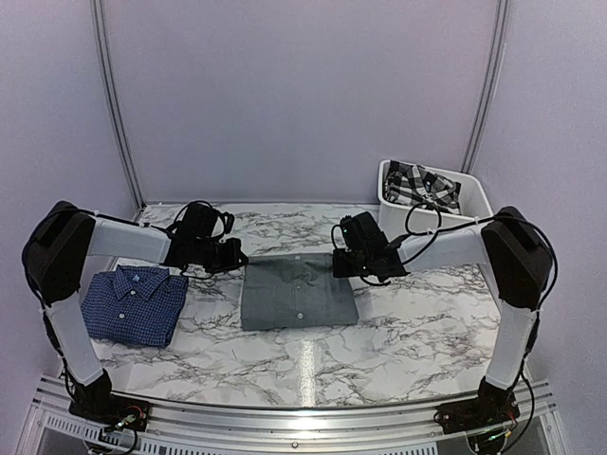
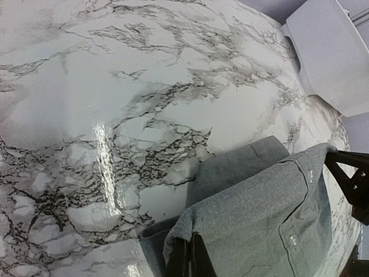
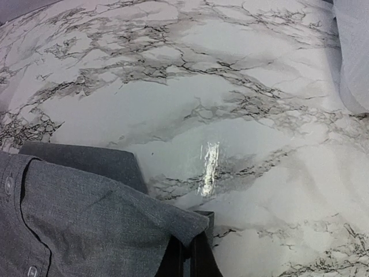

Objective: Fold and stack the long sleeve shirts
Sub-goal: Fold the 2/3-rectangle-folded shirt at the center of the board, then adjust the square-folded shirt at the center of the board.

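Note:
A plain grey shirt (image 1: 297, 294) lies folded at the middle of the marble table, its far edge lifted. My left gripper (image 1: 242, 258) is shut on the shirt's far left corner; the left wrist view shows the closed fingers (image 2: 190, 254) pinching grey cloth (image 2: 265, 213) that drapes over them. My right gripper (image 1: 337, 265) is shut on the far right corner, where the fingers (image 3: 189, 254) clamp the grey fabric (image 3: 86, 225) just above the tabletop. A dark blue checked shirt (image 1: 133, 303) lies folded, collar up, at the left of the table.
A white bin (image 1: 382, 185) holding plaid cloth (image 1: 424, 186) stands at the back right corner. Walls close in the table at the back and sides. The arm bases sit on the metal rail at the near edge.

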